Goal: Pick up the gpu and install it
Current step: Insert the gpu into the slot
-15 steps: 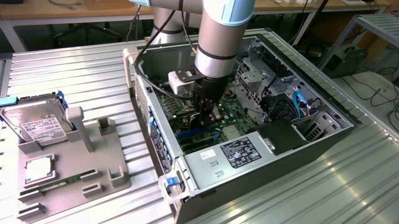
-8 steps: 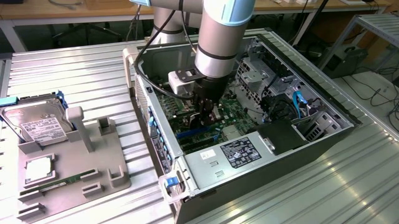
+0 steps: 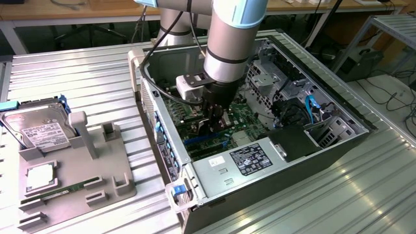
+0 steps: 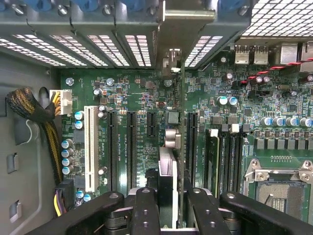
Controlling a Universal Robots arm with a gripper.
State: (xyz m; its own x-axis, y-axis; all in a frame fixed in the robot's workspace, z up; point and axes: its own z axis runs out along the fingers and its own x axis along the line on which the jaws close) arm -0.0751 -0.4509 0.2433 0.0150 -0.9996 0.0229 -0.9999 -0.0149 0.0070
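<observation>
inside case, gripper [image 4: 168, 205] clasps gpu [image 4: 177, 122] edge-on.

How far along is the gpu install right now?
Pickup looks done: the gripper is shut on the gpu, holding it edge-on inside the open computer case. In hand: the card hangs over the motherboard, its bracket near the rear slot openings, roughly in line with a black expansion slot. Left: whether it is seated in the slot can't be told.

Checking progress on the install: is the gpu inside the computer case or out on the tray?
Inside: the gripper holds the gpu edge-on above the motherboard.
</observation>
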